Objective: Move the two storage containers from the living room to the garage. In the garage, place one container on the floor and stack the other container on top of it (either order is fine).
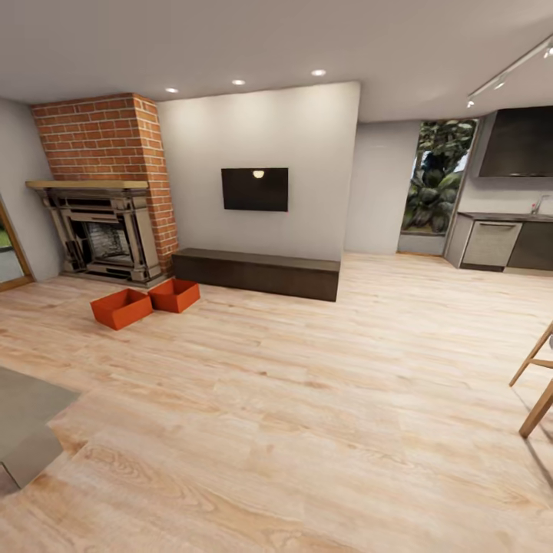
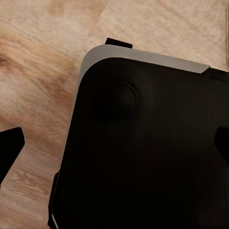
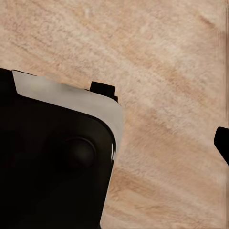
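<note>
Both grippers' states can't be told, only dark fingertips [image 2: 9, 143] over the robot's black base [image 2: 143, 152], while the two red-orange storage containers [image 1: 120, 307] [image 1: 175, 294] sit empty, lidless, touching on the wood-plank floor [image 1: 307, 399] before the brick fireplace [image 1: 104, 230], beside a low dark bench [image 1: 257, 273].

Light wood-plank floor [image 1: 322, 399] bearing two storage containers [image 1: 121, 308] [image 1: 174, 295] (touching), by fireplace [image 1: 104, 234].

Place: home living room — brick fireplace [image 1: 107, 200] | wall-mounted TV [image 1: 255, 189] | wood-plank floor [image 1: 307, 399] | kitchen counter [image 1: 507, 230] at far right — open-plan
</note>
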{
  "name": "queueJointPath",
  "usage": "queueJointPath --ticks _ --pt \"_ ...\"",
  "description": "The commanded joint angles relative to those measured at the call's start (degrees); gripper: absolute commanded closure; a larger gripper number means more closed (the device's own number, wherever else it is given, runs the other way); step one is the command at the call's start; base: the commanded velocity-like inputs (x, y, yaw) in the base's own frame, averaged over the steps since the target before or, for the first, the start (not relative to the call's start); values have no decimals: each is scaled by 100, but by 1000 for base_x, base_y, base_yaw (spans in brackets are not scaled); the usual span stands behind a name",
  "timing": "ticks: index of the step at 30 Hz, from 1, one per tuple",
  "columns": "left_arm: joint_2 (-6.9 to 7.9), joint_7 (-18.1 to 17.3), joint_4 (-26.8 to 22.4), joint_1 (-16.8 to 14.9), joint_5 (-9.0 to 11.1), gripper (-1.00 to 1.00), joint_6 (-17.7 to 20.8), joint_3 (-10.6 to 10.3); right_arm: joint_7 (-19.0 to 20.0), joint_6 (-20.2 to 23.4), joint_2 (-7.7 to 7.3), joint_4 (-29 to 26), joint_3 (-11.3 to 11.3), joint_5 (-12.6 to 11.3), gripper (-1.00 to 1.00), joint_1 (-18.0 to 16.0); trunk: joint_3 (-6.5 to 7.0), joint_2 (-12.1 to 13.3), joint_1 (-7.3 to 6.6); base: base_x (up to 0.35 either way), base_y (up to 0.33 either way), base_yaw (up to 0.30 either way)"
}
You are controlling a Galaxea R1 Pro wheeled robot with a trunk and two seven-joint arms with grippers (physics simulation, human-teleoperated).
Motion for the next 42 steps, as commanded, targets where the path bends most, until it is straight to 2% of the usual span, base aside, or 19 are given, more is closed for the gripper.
queueJointPath --ticks 1,15,26,32,42 --pt "-1 6 -6 1 6 -100 -9 21 17 -34 -1 17 50 -59 -100 -6 -5 -2 3 333 0 0" --pt "-1 6 -6 1 6 -100 3 22 15 -25 -5 17 50 -68 -100 -6 -5 -2 3 333 0 0" --pt "-1 6 -6 1 14 -100 26 19 16 -44 3 17 -35 -154 -100 -6 -5 -2 3 333 0 0" --pt "-1 6 -6 1 14 -100 35 19 8 -55 -5 17 48 -89 -100 -6 -5 -2 3 333 0 0" --pt "-1 6 -6 1 14 -100 35 19 0 -14 -5 17 61 -94 -100 -6 -5 -2 3 333 0 0"
